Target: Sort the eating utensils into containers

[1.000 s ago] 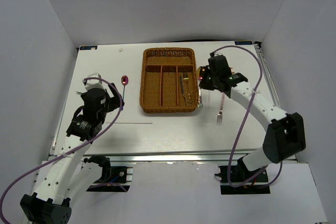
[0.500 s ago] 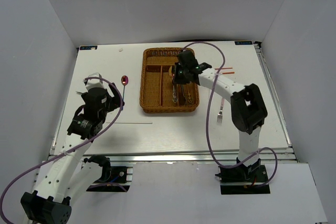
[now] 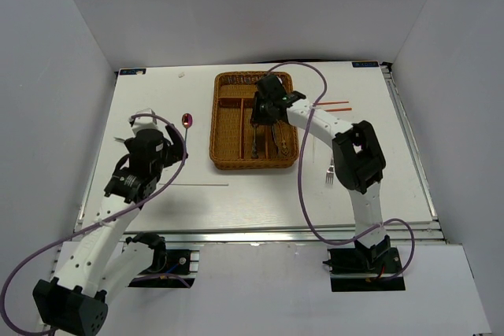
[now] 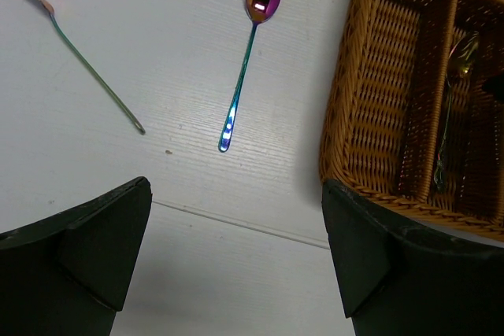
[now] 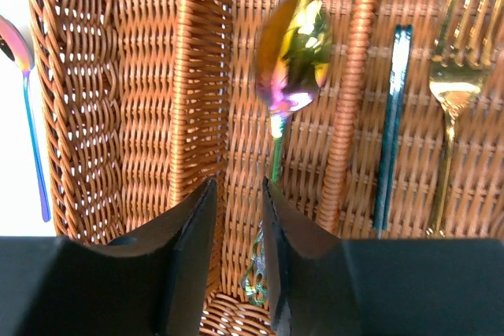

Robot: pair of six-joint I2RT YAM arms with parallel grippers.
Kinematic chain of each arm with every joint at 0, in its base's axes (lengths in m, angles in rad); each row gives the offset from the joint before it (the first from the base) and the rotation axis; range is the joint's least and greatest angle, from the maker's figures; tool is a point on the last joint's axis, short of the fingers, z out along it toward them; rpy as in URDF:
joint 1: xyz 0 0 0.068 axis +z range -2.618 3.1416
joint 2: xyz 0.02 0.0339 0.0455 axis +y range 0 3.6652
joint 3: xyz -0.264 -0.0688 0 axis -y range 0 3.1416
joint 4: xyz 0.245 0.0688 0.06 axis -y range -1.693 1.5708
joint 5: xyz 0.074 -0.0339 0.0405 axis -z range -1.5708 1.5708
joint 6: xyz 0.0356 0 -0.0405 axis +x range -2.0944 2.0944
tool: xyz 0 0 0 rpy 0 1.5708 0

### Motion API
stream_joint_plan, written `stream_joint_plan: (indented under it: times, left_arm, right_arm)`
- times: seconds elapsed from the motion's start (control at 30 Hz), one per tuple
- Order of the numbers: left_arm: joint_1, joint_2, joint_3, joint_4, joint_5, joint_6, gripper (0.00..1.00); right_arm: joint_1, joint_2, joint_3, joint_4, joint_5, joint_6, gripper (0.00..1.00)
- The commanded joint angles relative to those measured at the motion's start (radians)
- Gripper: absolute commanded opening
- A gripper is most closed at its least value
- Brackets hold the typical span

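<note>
The brown wicker tray (image 3: 224, 160) stands at the table's middle back. My right gripper (image 3: 262, 118) hangs low over its middle long slot, jaws a little apart (image 5: 236, 265). A gold iridescent spoon (image 5: 291, 53) lies in that slot, its handle end in the gap between my fingers. A green-handled fork (image 5: 391, 123) and a gold fork (image 5: 450, 92) lie in the right slot. The purple spoon (image 3: 187, 120) lies on the table left of the tray, ahead of my open, empty left gripper (image 4: 236, 273), and shows in the left wrist view (image 4: 250, 60).
Red chopsticks (image 3: 335, 105) lie right of the tray. A silver fork (image 3: 331, 172) lies on the table at the front right. A thin silver chopstick (image 3: 193, 185) lies front left. A thin silver utensil (image 4: 87, 68) lies left of the purple spoon.
My right gripper swung left from beside the tray's right edge with the gold spoon to over the middle slot; the spoon now lies in the tray. The left arm barely moved.
</note>
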Motion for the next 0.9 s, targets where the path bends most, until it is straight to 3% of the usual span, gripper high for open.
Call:
stream_joint_plan:
  times: [0.0,0.2,0.3,0.4,0.43,0.47,0.57,0.67,0.73,0.87]
  left_arm:
    - [-0.005,0.048,0.039,0.011,-0.003,0.007,0.98]
    - [0.003,0.304,0.172,0.01,0.026,-0.028,0.98]
    - [0.01,0.503,0.297,-0.01,0.05,-0.013,0.98]
    - [0.041,0.704,0.425,-0.059,0.069,0.016,0.95]
    - [0.078,0.746,0.447,-0.06,0.13,0.034,0.91]
    - [0.101,0.816,0.465,-0.061,0.15,0.042,0.88]
    - [0.191,0.902,0.519,-0.032,0.288,0.07,0.78]
    - [0.222,0.982,0.577,-0.012,0.335,0.097,0.69]
    - [0.224,1.036,0.628,-0.027,0.34,0.125,0.69]
    - [0.224,1.099,0.66,-0.047,0.349,0.153,0.64]
  right_arm:
    - [-0.001,-0.095,0.038,-0.024,0.016,-0.012,0.36]
    - [-0.001,-0.285,0.001,-0.074,0.019,-0.072,0.38]
    - [-0.001,-0.457,-0.163,-0.032,-0.022,-0.113,0.41]
    - [-0.001,-0.608,-0.318,-0.033,-0.059,-0.161,0.52]
    - [-0.001,-0.685,-0.405,-0.021,-0.082,-0.17,0.53]
    - [-0.001,-0.725,-0.447,-0.016,-0.09,-0.179,0.6]
    - [-0.001,-0.88,-0.606,0.017,-0.094,-0.176,0.64]
    - [-0.001,-1.015,-0.726,0.048,-0.154,-0.164,0.7]
    - [-0.001,-1.079,-0.757,0.045,-0.165,-0.162,0.72]
    - [-0.001,-1.141,-0.797,0.018,-0.176,-0.168,0.73]
